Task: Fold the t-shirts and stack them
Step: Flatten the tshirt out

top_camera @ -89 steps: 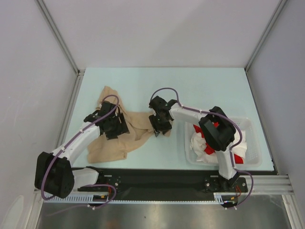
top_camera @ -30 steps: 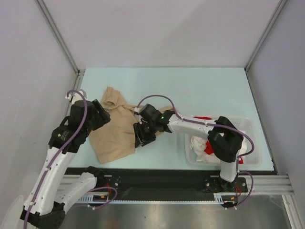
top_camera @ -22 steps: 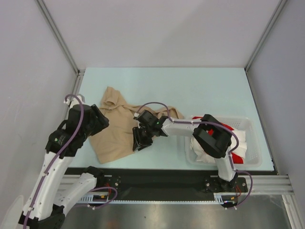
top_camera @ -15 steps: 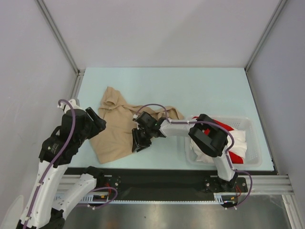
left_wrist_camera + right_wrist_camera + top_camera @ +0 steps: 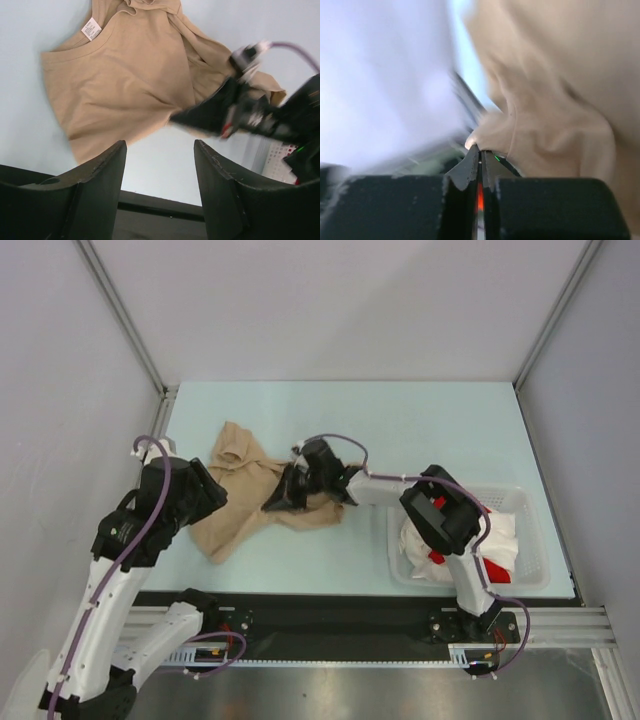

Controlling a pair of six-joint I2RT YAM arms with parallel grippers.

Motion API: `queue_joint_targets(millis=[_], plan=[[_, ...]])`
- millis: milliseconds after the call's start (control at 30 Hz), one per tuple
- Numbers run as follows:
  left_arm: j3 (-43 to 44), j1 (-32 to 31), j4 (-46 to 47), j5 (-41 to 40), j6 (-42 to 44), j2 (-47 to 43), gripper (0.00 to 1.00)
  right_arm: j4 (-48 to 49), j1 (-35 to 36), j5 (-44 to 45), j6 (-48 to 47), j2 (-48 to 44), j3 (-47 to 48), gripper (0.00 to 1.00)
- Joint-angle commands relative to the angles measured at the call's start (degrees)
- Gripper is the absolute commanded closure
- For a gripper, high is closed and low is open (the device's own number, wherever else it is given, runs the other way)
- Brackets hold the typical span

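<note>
A beige-tan t-shirt point(image 5: 240, 502) lies crumpled on the table left of centre, and in the left wrist view point(image 5: 115, 85) its neck label faces up. My right gripper point(image 5: 274, 502) is shut on a fold of this shirt point(image 5: 545, 100), and the pinch shows in the right wrist view point(image 5: 480, 150). My left gripper point(image 5: 203, 497) hangs open and empty above the shirt's left edge, its fingers point(image 5: 95, 190) wide apart. Red and white t-shirts point(image 5: 440, 540) lie bunched in the basket.
A white lattice basket point(image 5: 530, 550) stands at the near right of the table; its corner shows in the left wrist view point(image 5: 280, 152). Grey walls with metal posts close the left, back and right sides. The black base rail runs along the near edge.
My right gripper has moved to the left and up, pulling the shirt's near part with it, so the shirt is more bunched. My left arm has stayed raised at the left.
</note>
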Motion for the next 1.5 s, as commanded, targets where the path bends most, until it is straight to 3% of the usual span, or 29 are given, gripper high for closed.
queue_joint_targets(millis=[0, 67, 100, 167, 200, 233, 300, 333, 433, 500, 667, 733, 833, 1000, 1133, 1467], plan=[[1.16, 0.43, 2.71, 1.07, 2.40, 2.22, 0.37, 20.83, -8.35, -2.70, 20.91, 3.42, 7.00, 0.95], [0.37, 0.43, 4.11, 2.47, 3.19, 4.41, 0.34, 26.27, -11.60, -5.67, 30.30, 8.34, 14.61, 0.88], [0.19, 0.43, 4.38, 2.82, 3.63, 5.12, 0.33, 26.21, -12.57, -6.65, 31.92, 12.89, 16.93, 0.80], [-0.08, 0.43, 5.00, 3.79, 4.51, 7.84, 0.30, 29.62, -14.76, -6.84, 34.83, 14.16, 18.18, 0.77], [0.01, 0.43, 4.74, 3.88, 4.60, 8.72, 0.28, 28.16, -15.47, -7.36, 32.75, 13.03, 18.62, 0.70], [-0.43, 0.43, 4.65, 4.84, 4.86, 10.56, 0.27, 19.62, -16.26, -8.06, 29.25, 11.71, 19.14, 0.66], [-1.30, 0.43, 4.82, 6.34, 5.48, 12.32, 0.27, 5.63, -18.37, -8.69, 10.83, 8.64, 21.85, 0.57], [-3.22, 0.43, 5.69, 8.26, 5.48, 13.03, 0.27, -9.67, -19.07, -7.81, 4.15, 4.71, 22.74, 0.56], [-8.93, 0.43, 11.21, 11.87, 4.87, 13.83, 0.35, -34.14, -19.44, 0.17, -21.61, -1.46, 26.61, 0.55], [-12.01, 0.43, 15.51, 14.07, 3.64, 14.96, 0.39, -42.91, -18.39, 6.68, -30.59, -5.85, 24.36, 0.55], [-14.41, 1.75, 21.94, 15.40, 3.02, 23.92, 0.52, -44.80, -17.06, 13.37, -34.51, -17.97, 9.77, 0.56], [-13.97, 3.59, 25.80, 20.04, 2.41, 29.02, 0.58, -44.45, -17.93, 13.82, -34.07, -22.03, 4.33, 0.56], [-12.48, 4.91, 29.42, 20.85, 0.65, 35.87, 0.62, -45.15, -19.16, 14.78, -33.98, -28.10, 0.18, 0.57], [-8.09, 5.36, 28.56, 17.43, -2.16, 45.71, 0.59, -45.59, -20.66, 16.37, -34.15, -34.78, -2.56, 0.57], [-8.07, 5.36, 28.54, 12.86, -4.36, 46.79, 0.54, -45.24, -21.10, 16.19, -33.28, -36.11, -3.44, 0.57], [-7.19, 6.32, 25.92, 11.44, -6.47, 51.45, 0.55, -44.45, -21.10, 16.28, -33.19, -37.69, -4.76, 0.58]])
